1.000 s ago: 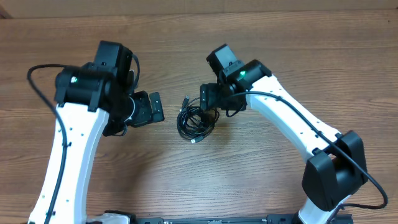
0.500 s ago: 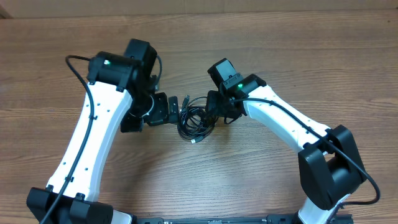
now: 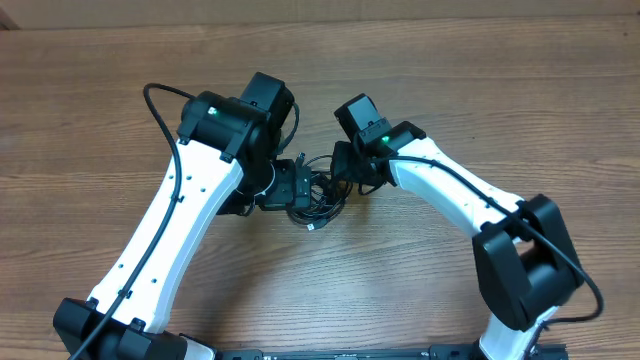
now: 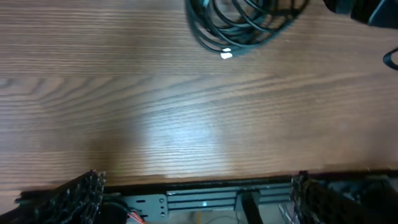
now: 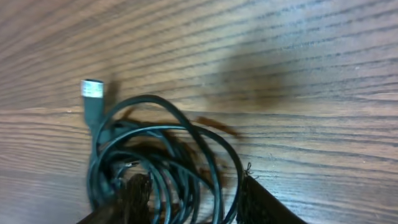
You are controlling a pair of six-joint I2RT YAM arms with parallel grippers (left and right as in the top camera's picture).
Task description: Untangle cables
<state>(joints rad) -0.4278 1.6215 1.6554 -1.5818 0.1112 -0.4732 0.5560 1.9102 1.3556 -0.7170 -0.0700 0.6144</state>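
The cables [image 3: 318,200] lay as one loose black bundle of overlapping loops near the middle of the wooden surface [image 3: 480,100], between the two arms. A plug [image 4: 226,54] with a bright metal tip stuck out from the near edge of the bundle and rested flat on the wood.

The left tool [image 4: 199,196] sat at the left edge of the bundle, pointing down. It was wide open. In the left wrist view its two fingers [image 4: 74,198] stood far apart at the lower corners, with the table's edge and the metal frame beyond it between them. The coil lay farther ahead, outside the gap. From overhead the tool was just beside the loops, but whether it touched them could not be told.

The right tool [image 5: 191,186] was at the far right side of the bundle, angled down onto it. In the right wrist view its fingers [image 5: 264,205] stood partway apart and straddled several loops, with cords running through the gap. One finger was against the tangled strands on the left. Whether the pads were pinching any cord or only standing around the loops could not be told.

The rest of the coil spread away from that tool, lying slack on the surface.
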